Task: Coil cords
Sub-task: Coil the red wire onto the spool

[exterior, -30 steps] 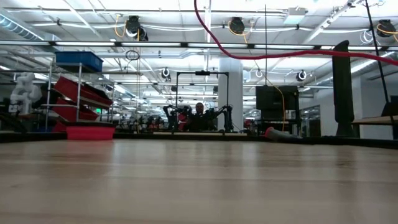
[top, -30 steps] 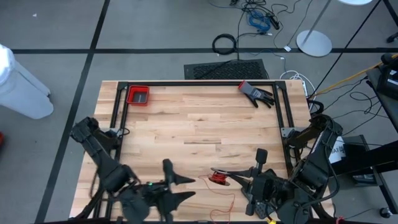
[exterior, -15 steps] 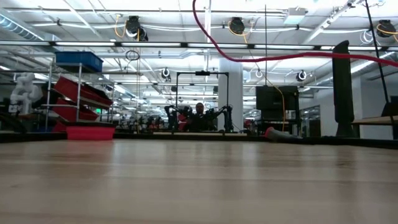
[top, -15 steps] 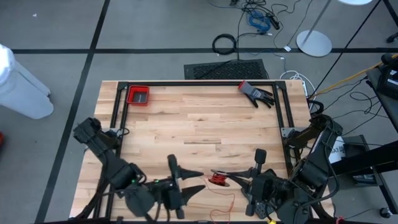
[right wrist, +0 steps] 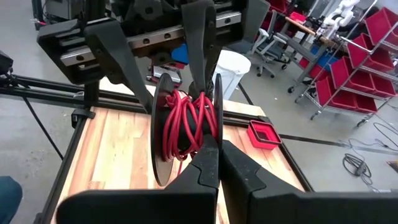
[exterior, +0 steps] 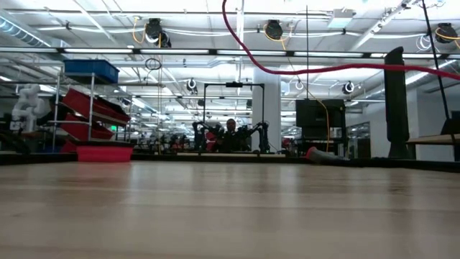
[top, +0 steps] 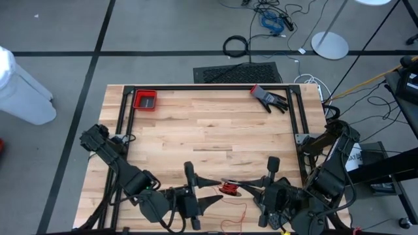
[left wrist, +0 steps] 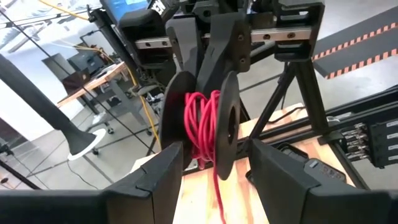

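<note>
The pale wooden desk (top: 209, 137), built of butcher-block strips, carries a black frame (top: 196, 87) along its edges. Far across the desk from the left claw (top: 208, 192) a small red tray (top: 145, 100) lies in the corner. A black and red glove (top: 268, 98) lies at the far edge opposite the right claw (top: 230, 188). A thin red cord (top: 240, 210) trails loose on the wood near both claws.
</note>
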Controlling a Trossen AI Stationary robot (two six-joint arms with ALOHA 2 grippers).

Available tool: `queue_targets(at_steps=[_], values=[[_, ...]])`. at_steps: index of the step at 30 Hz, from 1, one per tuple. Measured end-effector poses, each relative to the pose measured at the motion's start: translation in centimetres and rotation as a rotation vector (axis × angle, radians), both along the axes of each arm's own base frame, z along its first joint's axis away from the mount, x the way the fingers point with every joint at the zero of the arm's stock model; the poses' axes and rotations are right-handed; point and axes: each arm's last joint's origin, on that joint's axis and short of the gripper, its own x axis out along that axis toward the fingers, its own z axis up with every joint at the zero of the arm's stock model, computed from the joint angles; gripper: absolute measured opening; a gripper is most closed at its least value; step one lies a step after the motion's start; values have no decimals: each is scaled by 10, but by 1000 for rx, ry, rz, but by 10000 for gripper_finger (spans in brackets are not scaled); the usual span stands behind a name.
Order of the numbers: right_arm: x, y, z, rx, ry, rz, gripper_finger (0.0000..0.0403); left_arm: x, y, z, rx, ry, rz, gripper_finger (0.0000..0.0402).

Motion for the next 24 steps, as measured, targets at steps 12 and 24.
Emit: queue_targets(at_steps=[12,24], values=[[0,0,0,-3,1,1,0,4,2,0,-63,2,-76,191],[0,0,0,-4,3,4,0,12,4,-4,-75,-5,-84,110]])
